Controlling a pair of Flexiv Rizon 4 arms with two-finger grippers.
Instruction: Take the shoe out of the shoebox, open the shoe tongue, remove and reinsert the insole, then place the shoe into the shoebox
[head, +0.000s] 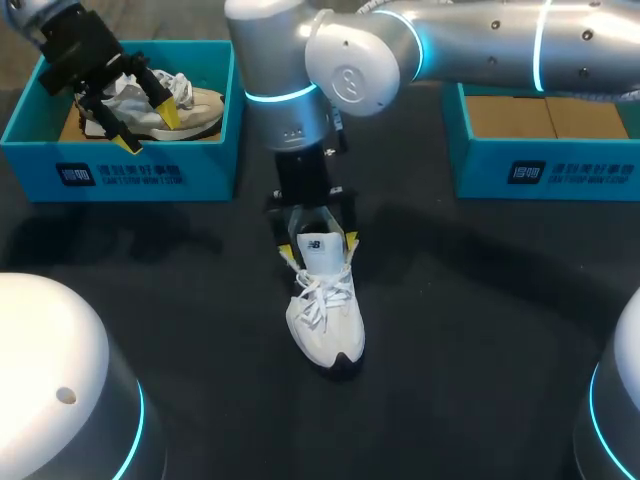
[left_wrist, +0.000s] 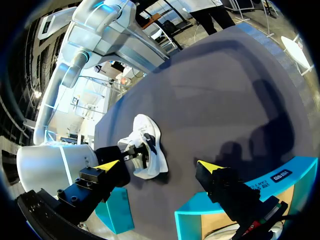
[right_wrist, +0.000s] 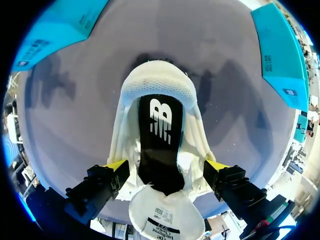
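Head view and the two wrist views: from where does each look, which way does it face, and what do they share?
Head view: above and behind, facing down on the table; both arms show, left claw over the left shoebox, right claw at the white shoe.
Left wrist view: on the left wrist, facing across the table toward that shoe; its open claw shows.
Right wrist view: on the right wrist, facing down into that shoe, which its claw straddles.
Shared: all three show the white shoe.

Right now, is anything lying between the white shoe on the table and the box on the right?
Nothing visible. Only bare table lies between the shoe and the right box. The right hand is at the shoe's heel end.
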